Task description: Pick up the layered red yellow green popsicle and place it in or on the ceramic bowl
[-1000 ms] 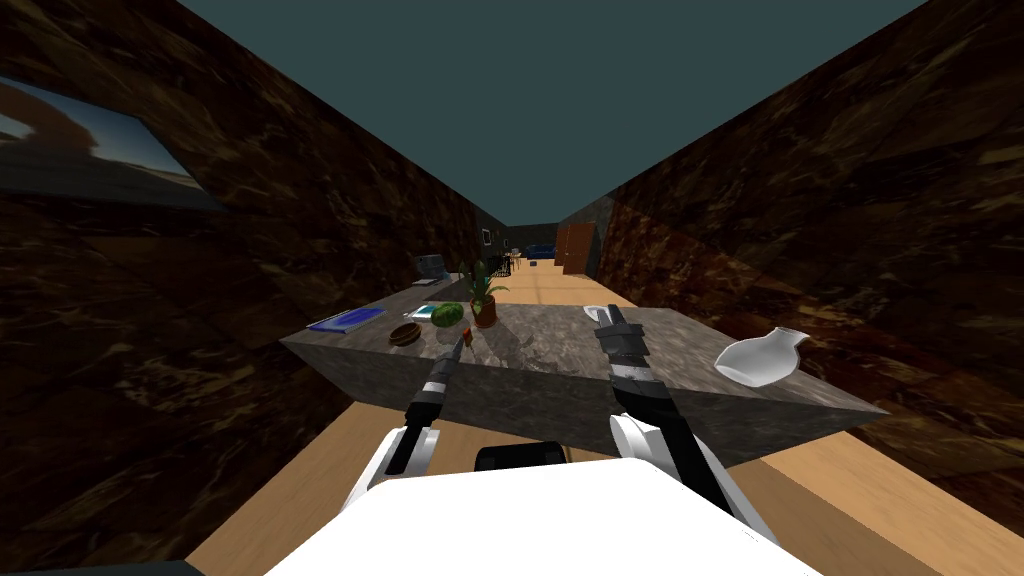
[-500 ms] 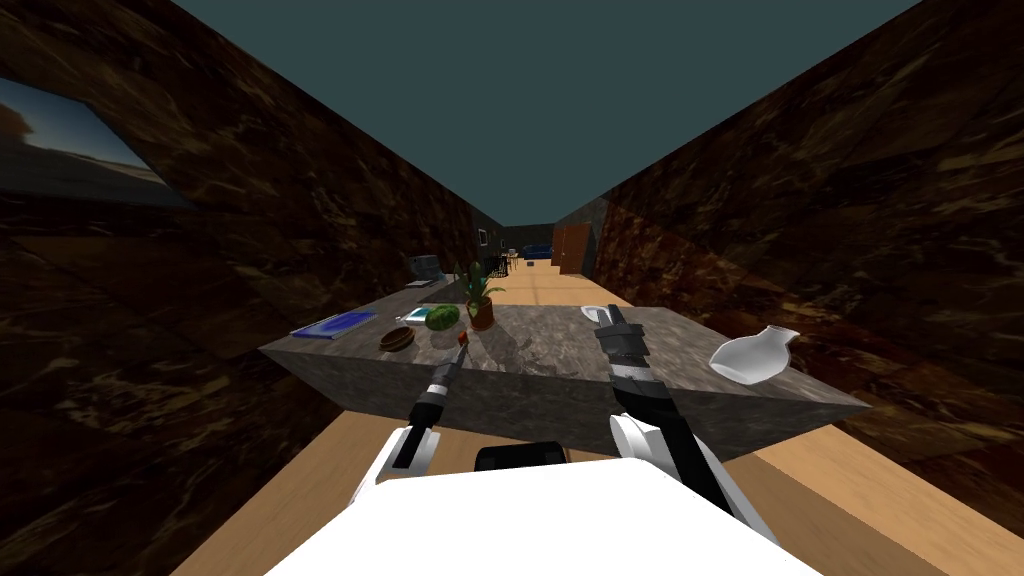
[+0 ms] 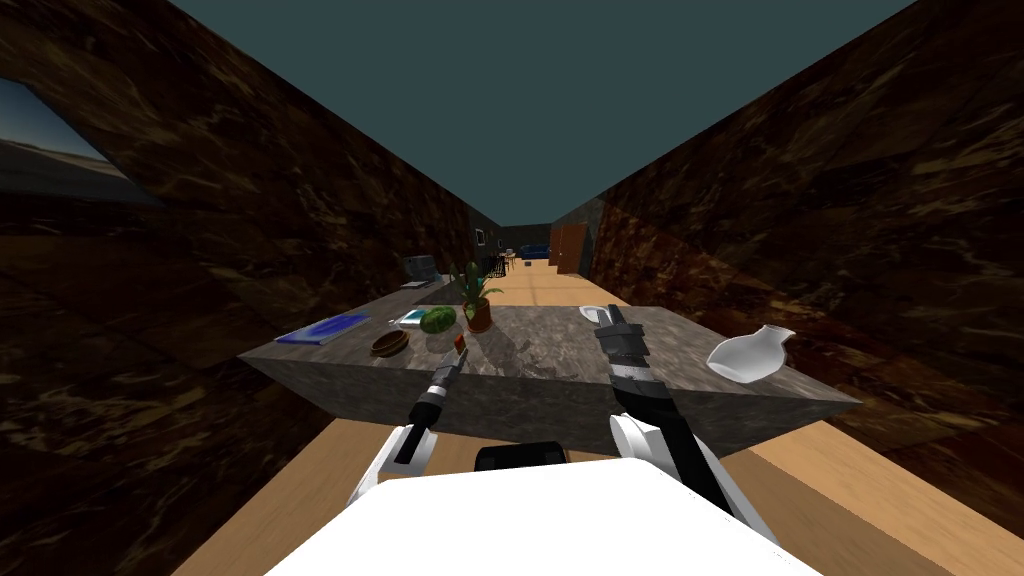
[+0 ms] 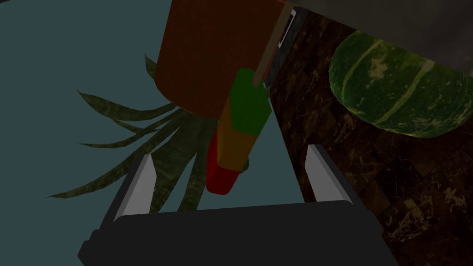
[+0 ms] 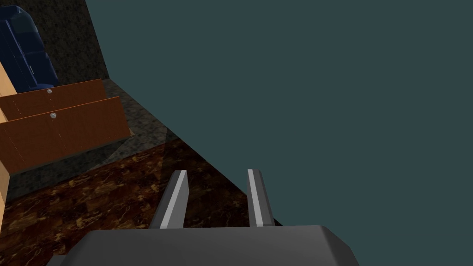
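1. Left wrist view: left gripper is released, its blades wide apart. The popsicle sits between them, red end nearest the gripper body and green end farthest, touching neither blade.
2. Head view: left arm is stretched low and forward across the near edge of the counter, with the popsicle at its tip.
3. Right gripper is held over the counter, right of centre. Its blades are drawn close with nothing between them.
4. Brown bowl is left of the popsicle, near but apart.
5. Beyond these are a green squash and a potted plant.
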Robot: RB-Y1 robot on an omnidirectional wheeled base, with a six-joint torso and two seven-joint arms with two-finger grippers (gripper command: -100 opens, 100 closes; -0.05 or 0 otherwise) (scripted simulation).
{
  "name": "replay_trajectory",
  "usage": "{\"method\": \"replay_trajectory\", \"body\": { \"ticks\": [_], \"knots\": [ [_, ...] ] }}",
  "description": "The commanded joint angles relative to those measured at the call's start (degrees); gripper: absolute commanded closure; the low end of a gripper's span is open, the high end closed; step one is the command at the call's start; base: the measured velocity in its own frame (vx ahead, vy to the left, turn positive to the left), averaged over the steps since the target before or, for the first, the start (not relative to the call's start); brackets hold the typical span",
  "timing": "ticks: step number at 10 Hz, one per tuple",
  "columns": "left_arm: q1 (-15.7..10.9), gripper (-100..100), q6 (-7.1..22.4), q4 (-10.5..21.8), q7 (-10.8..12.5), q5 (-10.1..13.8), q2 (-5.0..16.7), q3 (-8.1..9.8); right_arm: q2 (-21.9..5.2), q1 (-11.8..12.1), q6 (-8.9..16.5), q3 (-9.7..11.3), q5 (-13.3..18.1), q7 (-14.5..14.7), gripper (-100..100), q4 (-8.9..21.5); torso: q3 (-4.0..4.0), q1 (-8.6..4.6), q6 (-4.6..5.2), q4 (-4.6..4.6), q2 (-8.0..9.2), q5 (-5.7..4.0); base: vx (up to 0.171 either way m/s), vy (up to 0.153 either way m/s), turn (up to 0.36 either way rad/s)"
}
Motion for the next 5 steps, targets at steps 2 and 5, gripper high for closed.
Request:
{"method": "replay_trajectory", "body": {
  "ticks": [2, 5],
  "knots": [
    [-1.2, -100, 0.0, 3.2, -2.1, -1.4, 0.5, 0.40, 0.0, 0.0, 0.0, 0.0, 0.0, 0.0, 0, 0.0, 0.00, 0.01, 0.00, 0.00, -0.01, 0.00, 0.026, 0.001, -0.052],
    [-1.5, -100, 0.2, 4.1, -2.6, -1.9, 0.9, 0.49, 0.0, 0.0, 0.0, 0.0, 0.0, 0.0, 0, 0.0, 0.02, 0.04, 0.00, 0.01, 0.04, 0.01, 0.009, 0.008, -0.029]
  ]
}}
